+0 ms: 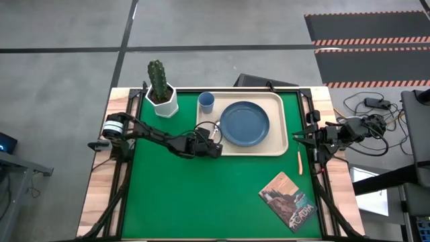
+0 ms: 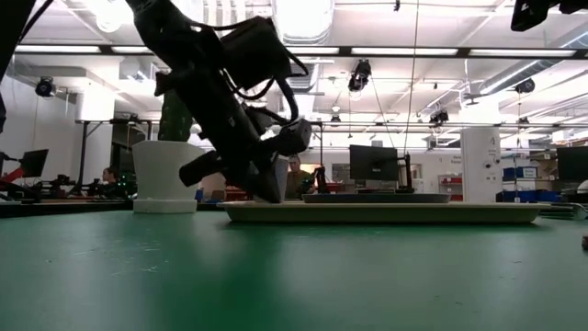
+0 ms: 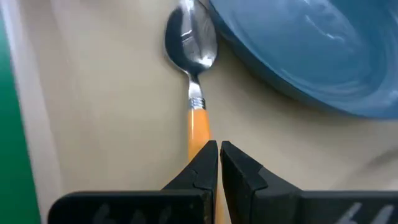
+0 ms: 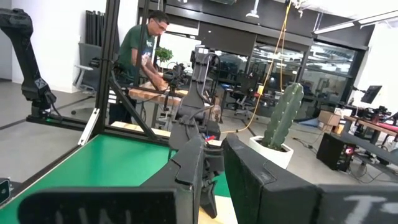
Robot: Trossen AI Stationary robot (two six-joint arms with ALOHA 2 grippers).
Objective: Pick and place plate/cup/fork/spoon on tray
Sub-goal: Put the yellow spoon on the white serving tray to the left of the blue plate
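The cream tray (image 1: 279,149) lies at the far middle of the green mat. On it are the dark-blue plate (image 1: 244,124) and the light-blue cup (image 1: 206,102). The orange-handled spoon (image 3: 191,43) lies flat on the tray floor, its bowl beside the plate's rim (image 3: 249,50). My left gripper (image 3: 219,149) is over the tray's left part (image 1: 213,143), slanting down in the low view (image 2: 276,195), shut on the spoon's handle. The fork (image 1: 300,161) lies on the mat to the right of the tray. My right gripper (image 1: 314,138) waits at the table's right edge, its fingers a narrow gap apart (image 4: 214,162). My left gripper has the spoon's orange handle (image 3: 199,127) between its two fingers, away from the bowl. The fingers lie along the spoon and slant down from the table's left. The fingers hide the place of contact. The spoon's bowl rests on the tray floor.
A white pot with a cactus (image 1: 161,97) stands at the far left corner. A booklet (image 1: 289,202) lies on the mat at the near right. A person (image 4: 140,56) stands at a bench beyond the table.
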